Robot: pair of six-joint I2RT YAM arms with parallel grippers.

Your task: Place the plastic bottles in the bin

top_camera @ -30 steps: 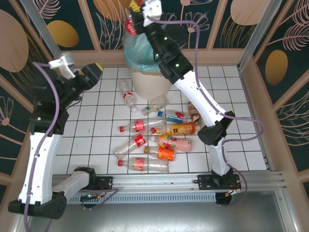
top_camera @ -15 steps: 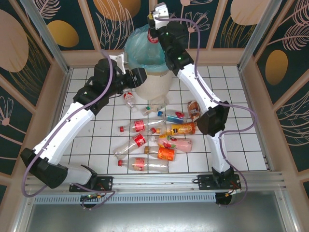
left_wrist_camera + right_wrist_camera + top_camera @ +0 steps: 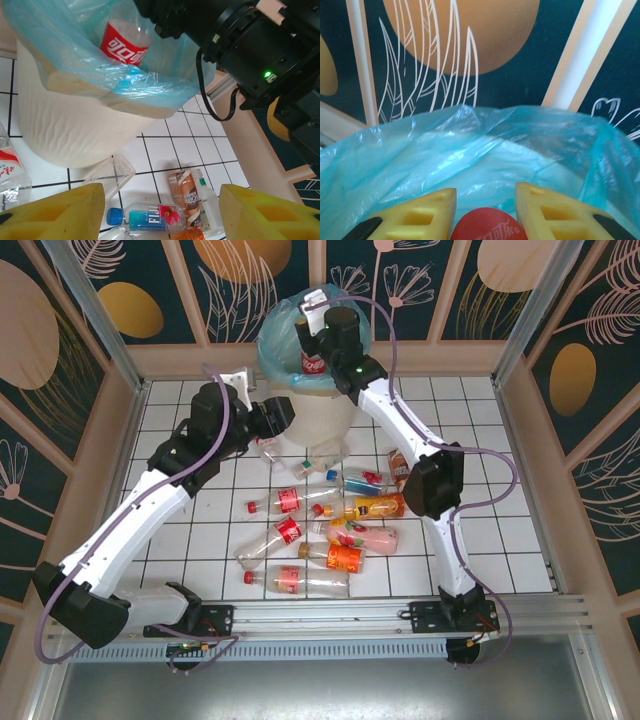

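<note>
While my right claw (image 3: 484, 200) grips a red-labelled bottle (image 3: 485, 227) down in the mouth of the bin (image 3: 318, 425), my left claw (image 3: 161, 200) hangs open just beside the bin's wall, empty. Other bottles (image 3: 345, 558) lie scattered on the tiles (image 3: 200, 530).

White-tiled floor (image 3: 190, 540), dk teal wall panels (image 3: 480, 290) w/ orange ovals (image 3: 130, 308), beige frame (image 3: 170, 358), alu rail (image 3: 330, 612)

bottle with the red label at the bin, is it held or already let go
Held: the bottle sits pinched between the right fingers, hanging in the mouth of the bin.
</note>
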